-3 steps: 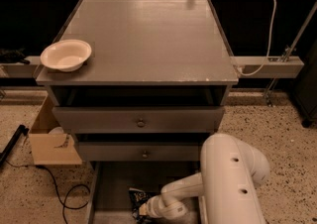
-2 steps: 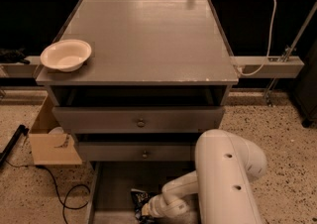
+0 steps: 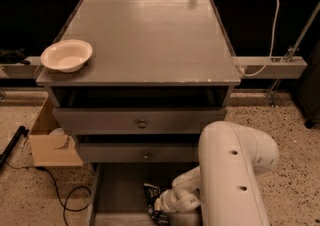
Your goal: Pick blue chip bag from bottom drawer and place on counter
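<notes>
In bottom drawer (image 3: 117, 192), blue chip bag (image 3: 151, 196) is held in claw (image 3: 161, 205).

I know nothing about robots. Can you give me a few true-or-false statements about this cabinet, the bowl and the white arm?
1. A bowl sits on the counter, near its front left corner. True.
2. The chip bag lies on the counter. False: it is down in the bottom drawer.
3. The claw is low inside the bottom drawer, holding the chip bag. True.
4. All the drawers are pushed shut. False: the bottom drawer is pulled out.
</notes>
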`<state>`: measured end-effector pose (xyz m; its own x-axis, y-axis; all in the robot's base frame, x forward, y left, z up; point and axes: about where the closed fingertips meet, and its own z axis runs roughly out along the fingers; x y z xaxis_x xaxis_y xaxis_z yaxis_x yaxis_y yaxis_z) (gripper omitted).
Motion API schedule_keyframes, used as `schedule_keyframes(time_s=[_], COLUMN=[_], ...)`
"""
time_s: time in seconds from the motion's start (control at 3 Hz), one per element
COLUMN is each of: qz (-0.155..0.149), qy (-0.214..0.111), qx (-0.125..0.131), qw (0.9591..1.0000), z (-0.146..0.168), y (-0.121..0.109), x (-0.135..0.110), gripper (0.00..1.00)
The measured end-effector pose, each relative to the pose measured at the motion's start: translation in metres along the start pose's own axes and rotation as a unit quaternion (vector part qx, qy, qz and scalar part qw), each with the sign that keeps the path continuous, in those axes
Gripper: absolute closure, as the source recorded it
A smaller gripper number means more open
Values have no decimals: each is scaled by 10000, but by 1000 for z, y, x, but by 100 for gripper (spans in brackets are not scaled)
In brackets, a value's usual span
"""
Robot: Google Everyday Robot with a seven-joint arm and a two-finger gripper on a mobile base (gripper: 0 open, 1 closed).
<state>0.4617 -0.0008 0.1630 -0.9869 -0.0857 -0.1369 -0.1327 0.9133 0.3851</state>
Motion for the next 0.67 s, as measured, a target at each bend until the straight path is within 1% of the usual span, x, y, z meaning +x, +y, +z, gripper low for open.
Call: schedule_keyframes(time_s=[0.33,0.67], qz=[68,156], qy=[-87,-195], qx=[105,203], qw=[9999,9995], z=[-23,-51], y=[-15,-35], x=[-9,-13], gripper=[100,100])
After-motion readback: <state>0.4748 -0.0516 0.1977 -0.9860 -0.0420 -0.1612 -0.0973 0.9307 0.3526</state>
